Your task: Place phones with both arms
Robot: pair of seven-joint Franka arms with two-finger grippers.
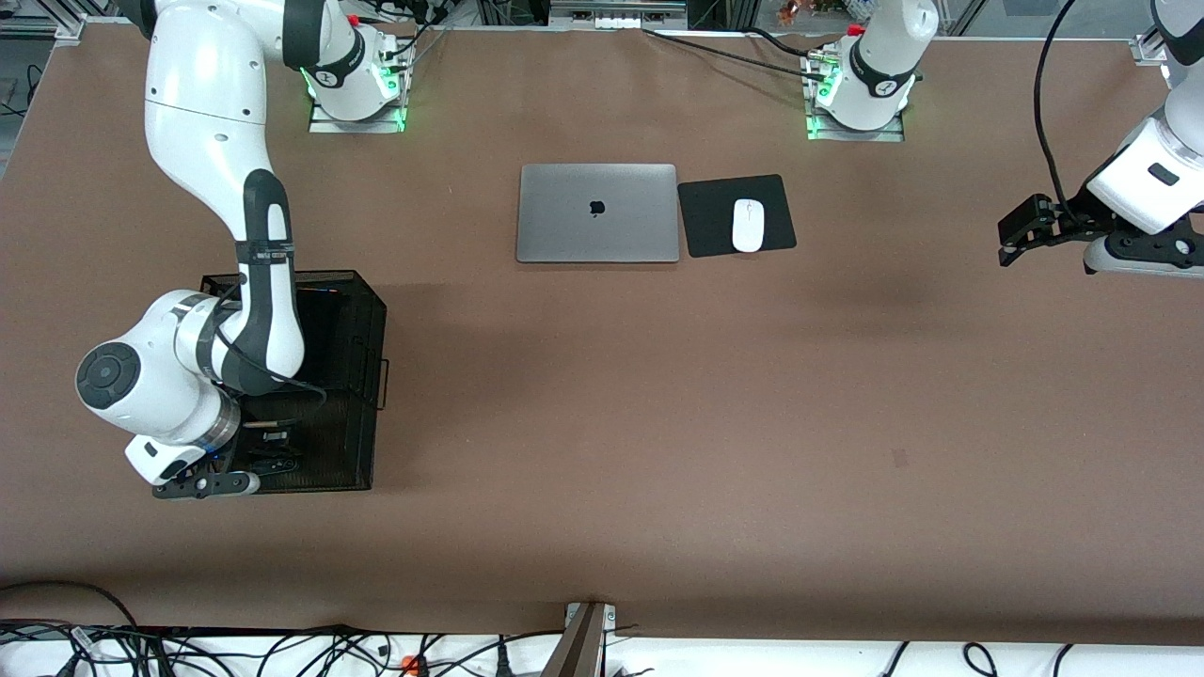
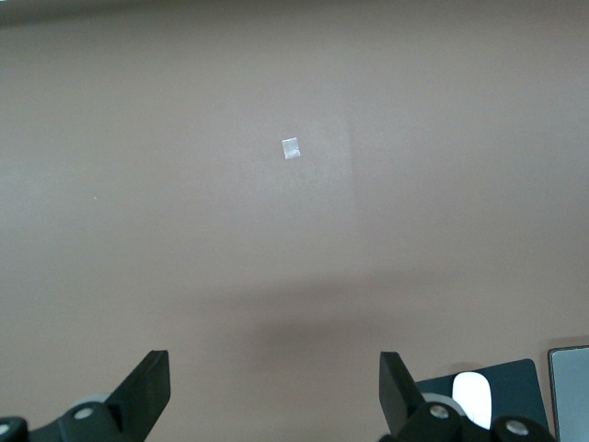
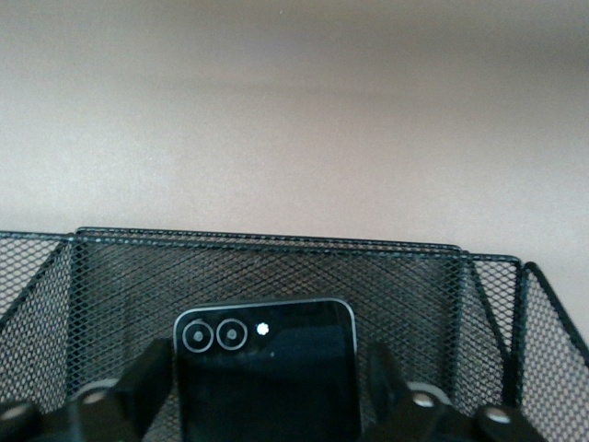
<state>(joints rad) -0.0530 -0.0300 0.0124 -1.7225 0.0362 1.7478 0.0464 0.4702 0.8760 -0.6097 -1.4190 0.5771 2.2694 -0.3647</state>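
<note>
Now the black phone [image 3: 265,368] lies in the mesh basket [image 3: 276,253] between the right gripper's [image 3: 267,387] released fingers [image 3: 147,382].

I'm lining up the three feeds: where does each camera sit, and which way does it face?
Front: high across the table, facing both arms; laptop in the middle.
Left wrist: down on bare table past the open left gripper.
Right wrist: into the mesh basket, right gripper open around the black phone.
Shared: mouse, front and left wrist.

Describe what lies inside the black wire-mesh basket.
Inside the black wire-mesh basket lies a small squarish black phone with two round lenses, between the right gripper's open jaws. The arm covers the left part of the basket in the front view.
</note>
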